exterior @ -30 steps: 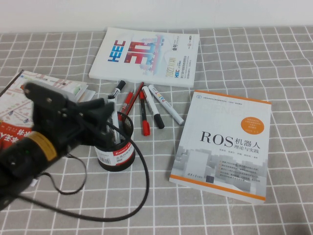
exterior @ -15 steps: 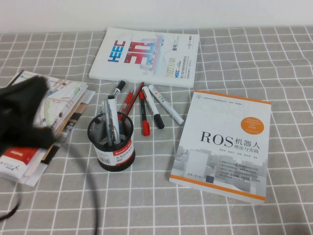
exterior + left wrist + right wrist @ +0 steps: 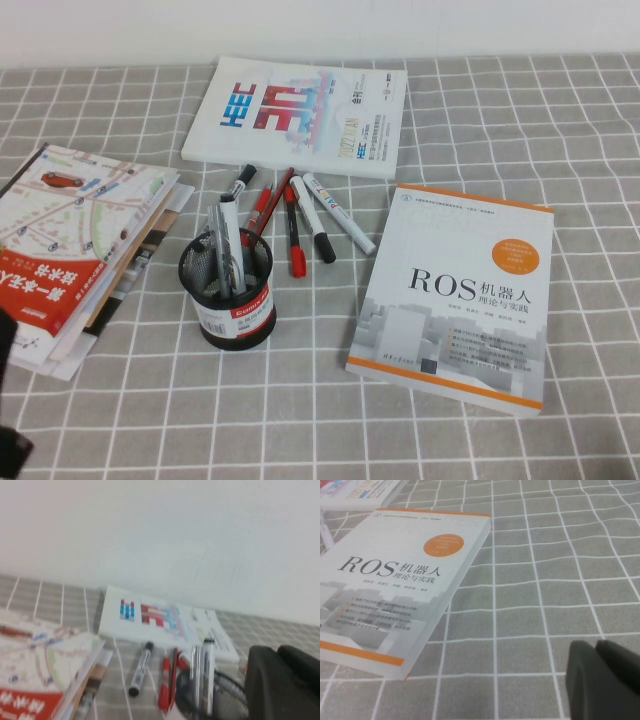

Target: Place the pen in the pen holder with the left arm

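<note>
The pen (image 3: pixel 229 243), a white-grey marker with dark print, stands upright in the black mesh pen holder (image 3: pixel 228 297) next to a thin clear pen. Both also show in the left wrist view, the pen (image 3: pixel 209 672) inside the holder (image 3: pixel 225 700). My left gripper (image 3: pixel 277 651) is shut and empty, drawn back on the near side of the holder. In the high view only a dark bit of the left arm (image 3: pixel 8 445) shows at the bottom left corner. My right gripper (image 3: pixel 596 645) is shut and empty over bare cloth beside the ROS book (image 3: pixel 395 575).
Several loose markers and red pens (image 3: pixel 305 220) lie just behind the holder. An HEC magazine (image 3: pixel 300 115) lies at the back, the ROS book (image 3: pixel 460 295) at the right, and a stack of booklets (image 3: pixel 80 245) at the left on the checked cloth.
The left arm has pulled back from over the holder to the bottom left, almost out of the high view. The pen stays standing in the holder.
</note>
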You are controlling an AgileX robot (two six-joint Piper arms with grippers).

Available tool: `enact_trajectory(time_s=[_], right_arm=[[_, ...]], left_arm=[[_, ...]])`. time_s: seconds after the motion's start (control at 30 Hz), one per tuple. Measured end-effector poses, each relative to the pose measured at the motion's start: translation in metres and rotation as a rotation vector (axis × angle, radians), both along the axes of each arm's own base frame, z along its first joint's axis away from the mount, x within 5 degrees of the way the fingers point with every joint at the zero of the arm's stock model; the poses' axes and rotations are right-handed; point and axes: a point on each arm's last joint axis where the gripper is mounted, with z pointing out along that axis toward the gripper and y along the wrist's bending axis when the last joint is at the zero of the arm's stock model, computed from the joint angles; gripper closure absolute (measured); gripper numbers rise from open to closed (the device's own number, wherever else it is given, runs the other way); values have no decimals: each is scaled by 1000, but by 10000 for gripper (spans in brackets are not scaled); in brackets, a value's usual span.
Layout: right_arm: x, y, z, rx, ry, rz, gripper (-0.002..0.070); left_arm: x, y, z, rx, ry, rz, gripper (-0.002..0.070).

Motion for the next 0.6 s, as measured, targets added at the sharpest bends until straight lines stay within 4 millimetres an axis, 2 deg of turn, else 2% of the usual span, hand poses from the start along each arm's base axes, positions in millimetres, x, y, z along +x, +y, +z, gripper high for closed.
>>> enact_trajectory(time_s=[0.2, 0.6], right_arm=[[0, 0, 0, 0, 0, 0, 691], [0, 0, 0, 0, 0, 0, 691]], left_arm=[[0, 2, -24, 4, 76, 16, 675], [-2, 4, -25, 31, 78, 39, 675]])
